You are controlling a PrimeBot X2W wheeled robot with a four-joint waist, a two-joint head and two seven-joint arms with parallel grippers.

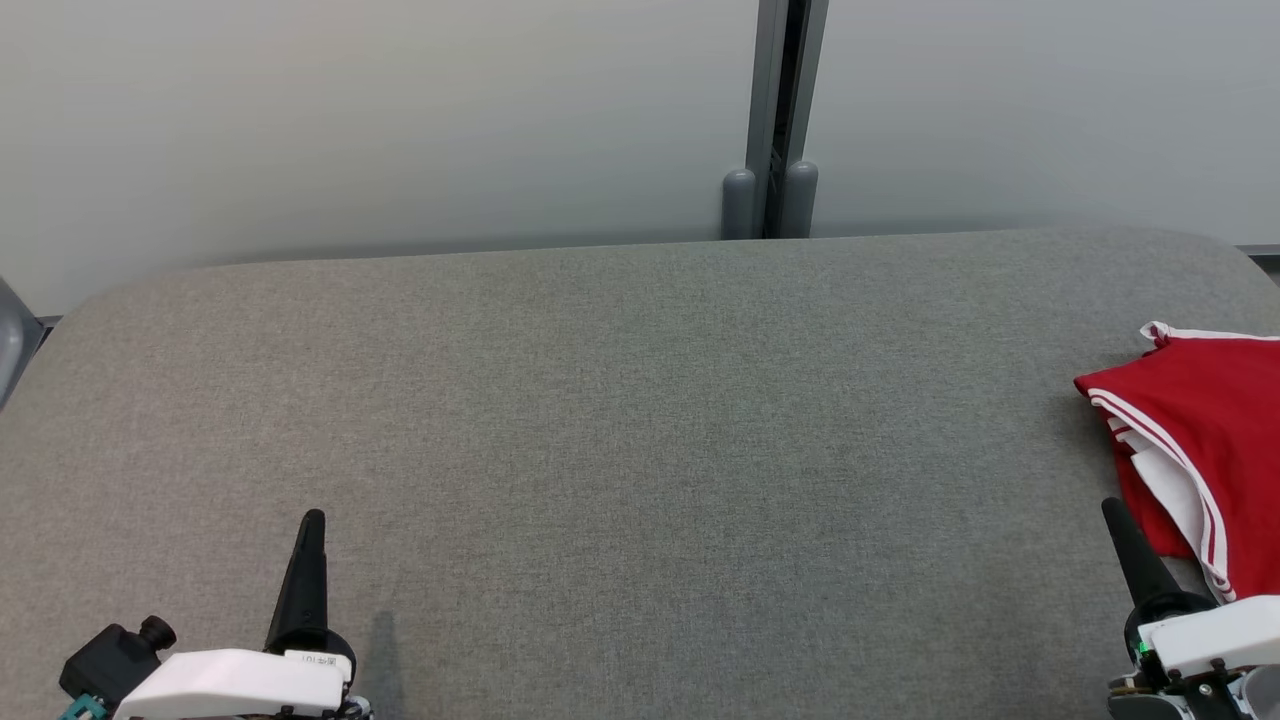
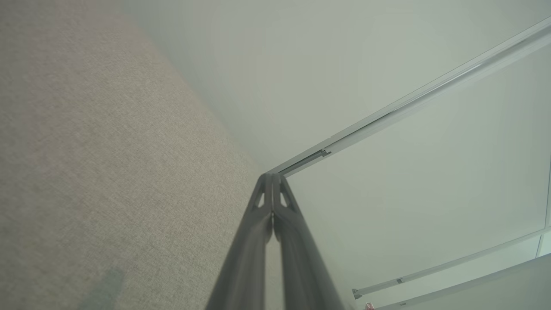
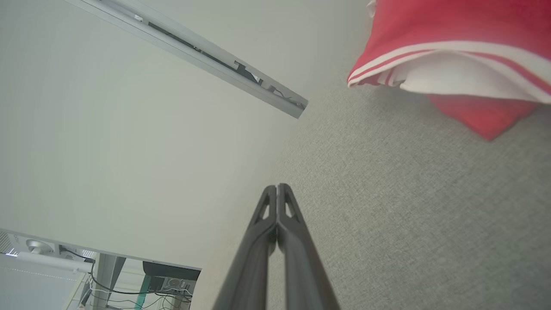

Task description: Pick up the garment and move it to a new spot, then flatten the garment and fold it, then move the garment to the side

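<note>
Fabric-covered gray bench (image 1: 620,420) backs onto a pale panel wall (image 1: 380,120). Red garment (image 1: 1200,420) with white stripe trim lies crumpled at the bench's right end. One corner points left toward the bench's middle, and the striped hem runs diagonally from far-left to near-right with white lining exposed. Frame crops its right side, so long axis unclear. Left gripper (image 1: 312,525) low at near-left, right gripper (image 1: 1115,515) near the garment's near edge, not touching. Both point at the wall, fingers pressed together, nothing held.
</note>
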